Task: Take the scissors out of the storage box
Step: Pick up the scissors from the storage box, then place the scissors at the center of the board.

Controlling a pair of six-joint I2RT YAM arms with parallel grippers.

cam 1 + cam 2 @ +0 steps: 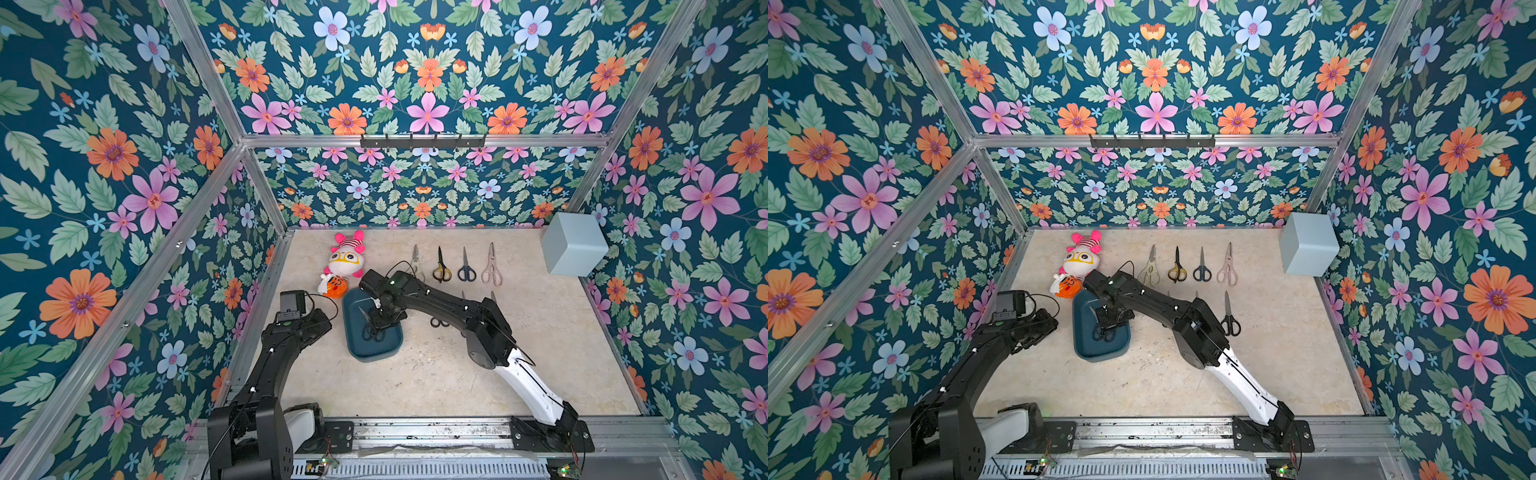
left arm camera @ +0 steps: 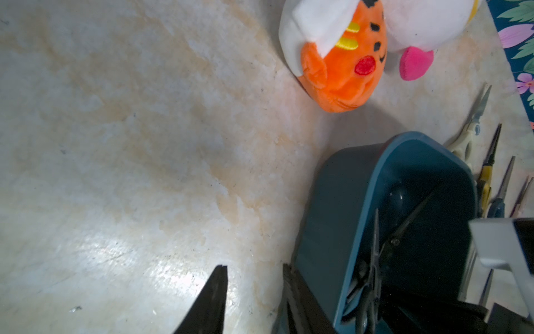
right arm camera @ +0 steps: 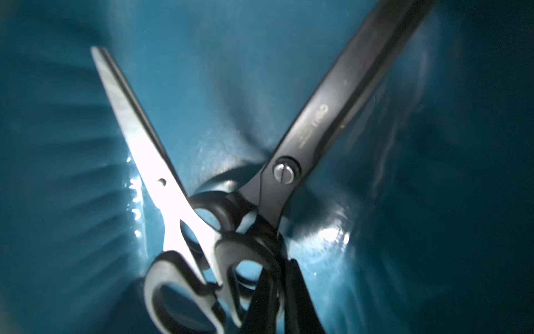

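The dark teal storage box (image 1: 376, 351) (image 1: 1100, 351) lies left of the table's middle. Two pairs of scissors lie crossed in it: a large black-bladed pair (image 3: 332, 115) and a silver-bladed pair (image 3: 144, 150) with black-and-white handles. My right gripper (image 3: 279, 265) reaches down into the box (image 3: 216, 86) and is shut on a handle loop of the black pair; in both top views it (image 1: 380, 322) (image 1: 1111, 320) covers most of them. My left gripper (image 2: 252, 267) is open over bare table, both fingers clear of the box's outer wall (image 2: 332, 202).
Four pairs of scissors lie in a row at the back: cream (image 1: 415, 262), yellow-black (image 1: 441, 266), navy (image 1: 466, 266), pale pink (image 1: 491, 266). A black pair (image 1: 1229, 320) lies beside the right arm. Two plush toys (image 1: 345, 259) (image 1: 336, 286) sit just behind the box. A pale cube (image 1: 573, 245) fills the back right corner.
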